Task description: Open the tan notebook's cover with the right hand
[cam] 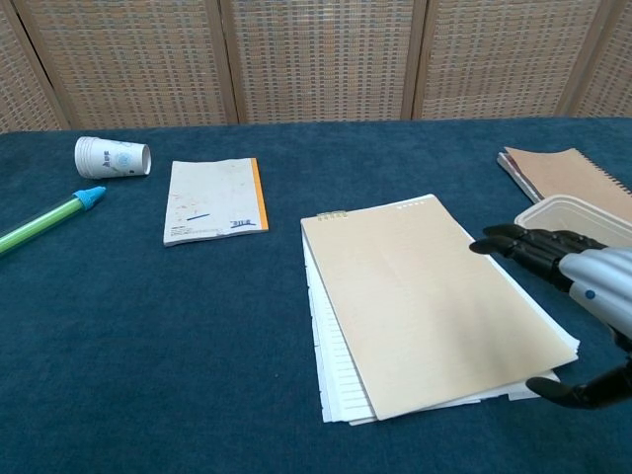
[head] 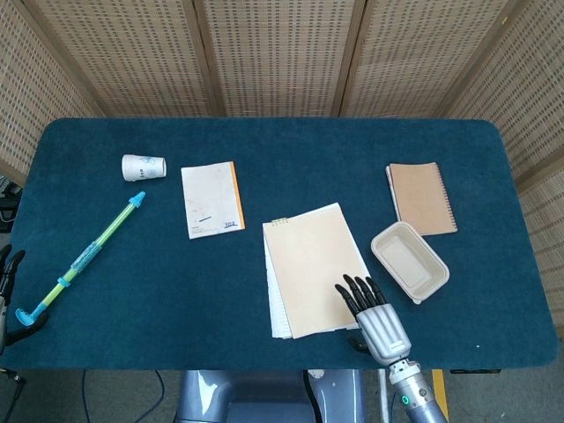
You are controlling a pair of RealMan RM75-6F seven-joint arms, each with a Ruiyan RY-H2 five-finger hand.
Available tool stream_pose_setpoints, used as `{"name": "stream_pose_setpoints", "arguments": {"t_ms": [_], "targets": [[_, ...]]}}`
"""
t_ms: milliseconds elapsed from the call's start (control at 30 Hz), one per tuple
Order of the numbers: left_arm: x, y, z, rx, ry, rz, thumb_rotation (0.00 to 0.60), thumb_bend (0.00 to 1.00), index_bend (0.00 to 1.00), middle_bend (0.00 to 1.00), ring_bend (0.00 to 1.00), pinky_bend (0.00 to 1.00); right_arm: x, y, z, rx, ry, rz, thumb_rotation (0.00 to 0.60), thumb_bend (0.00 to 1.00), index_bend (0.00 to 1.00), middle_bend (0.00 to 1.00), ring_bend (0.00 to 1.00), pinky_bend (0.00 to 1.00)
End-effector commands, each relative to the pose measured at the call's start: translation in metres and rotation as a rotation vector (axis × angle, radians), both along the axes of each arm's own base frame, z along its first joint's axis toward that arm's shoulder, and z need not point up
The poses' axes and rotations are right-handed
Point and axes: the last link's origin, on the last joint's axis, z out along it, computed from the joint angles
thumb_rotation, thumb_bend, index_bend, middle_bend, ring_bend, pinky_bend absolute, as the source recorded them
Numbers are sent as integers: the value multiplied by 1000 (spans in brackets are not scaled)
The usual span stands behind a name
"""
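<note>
The tan notebook (head: 313, 264) lies closed in the middle of the blue table, with white lined pages showing under its left and bottom edges. In the chest view the tan notebook (cam: 425, 296) fills the centre. My right hand (head: 374, 317) hovers over the notebook's near right corner, fingers spread and holding nothing. The chest view shows the right hand (cam: 583, 286) at the right edge, dark fingers pointing left above the cover and the thumb low by the corner. My left hand (head: 9, 286) just shows at the far left edge, off the table, holding nothing.
A clear plastic container (head: 410, 260) stands just right of the notebook, close to my right hand. A brown spiral notebook (head: 423, 198) lies behind it. At the left are a white pad with an orange edge (head: 211, 199), a tipped paper cup (head: 143, 166) and a green and blue toy stick (head: 88, 256).
</note>
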Motion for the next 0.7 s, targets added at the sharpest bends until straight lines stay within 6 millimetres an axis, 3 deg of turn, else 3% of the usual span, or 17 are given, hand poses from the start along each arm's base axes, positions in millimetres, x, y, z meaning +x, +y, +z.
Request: {"name": "stream_pose_setpoints", "arguments": {"t_ms": [33,700], "targets": [[0,0,0,1,0,-1,600,95,0,0,0,52,-1,-2,-6,6,-2,-2,600,378,97,0,0,0],[0,1,-4,-3,10,2,600,96,0,0,0,52,-26,-12,-25,38,10,-67,600,393,101,0,0,0]]}}
